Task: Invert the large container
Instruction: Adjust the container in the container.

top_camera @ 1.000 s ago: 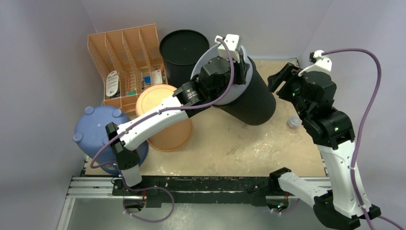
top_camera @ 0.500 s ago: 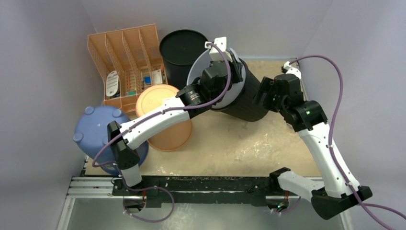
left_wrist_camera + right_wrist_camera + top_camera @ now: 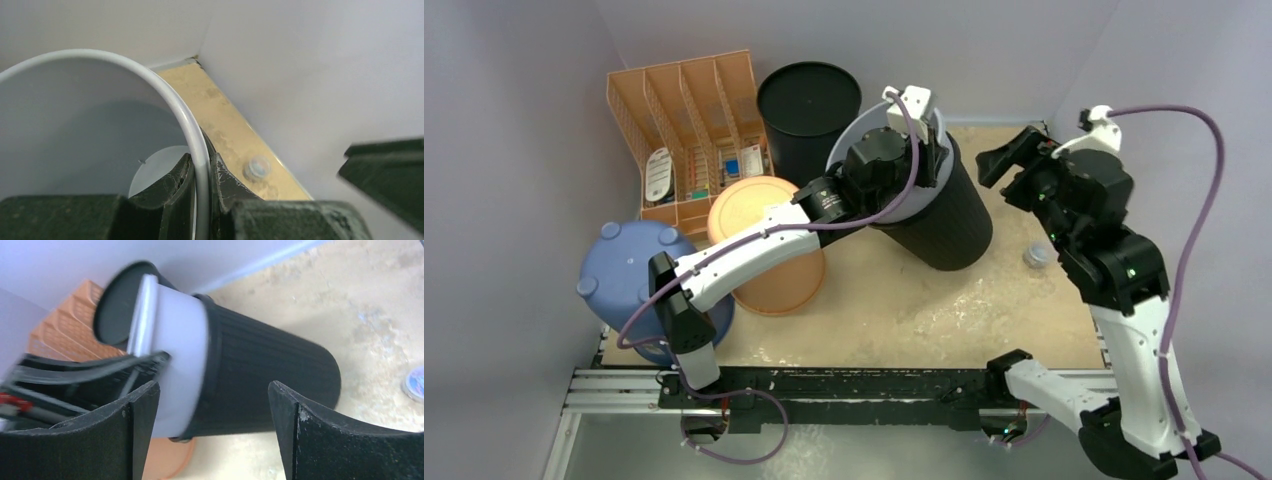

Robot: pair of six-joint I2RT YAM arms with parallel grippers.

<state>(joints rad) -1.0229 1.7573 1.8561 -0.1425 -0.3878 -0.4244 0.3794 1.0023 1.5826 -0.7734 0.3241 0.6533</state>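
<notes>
The large container (image 3: 949, 215) is a black ribbed bin with a pale grey liner. It leans over, mouth up and to the left, base off the sandy table (image 3: 904, 310). My left gripper (image 3: 932, 150) is shut on its rim (image 3: 165, 90), one finger (image 3: 182, 175) inside and the other outside; in the left wrist view the gripper (image 3: 201, 170) pinches that thin edge. My right gripper (image 3: 1007, 172) hangs open to the right of the bin, apart from it. The right wrist view has the bin (image 3: 265, 375) lying beyond the open right gripper (image 3: 212, 385).
A second black bin (image 3: 807, 100) stands behind, beside an orange slotted organiser (image 3: 689, 130). An orange round tub (image 3: 769, 245) and a blue upturned tub (image 3: 629, 280) sit at the left. A small clear cap (image 3: 1036, 256) lies near the right wall.
Half a second ago the right arm reached in against the bin's side; it has since pulled back up and to the right. The left gripper keeps its hold, and the bin has shifted slightly.
</notes>
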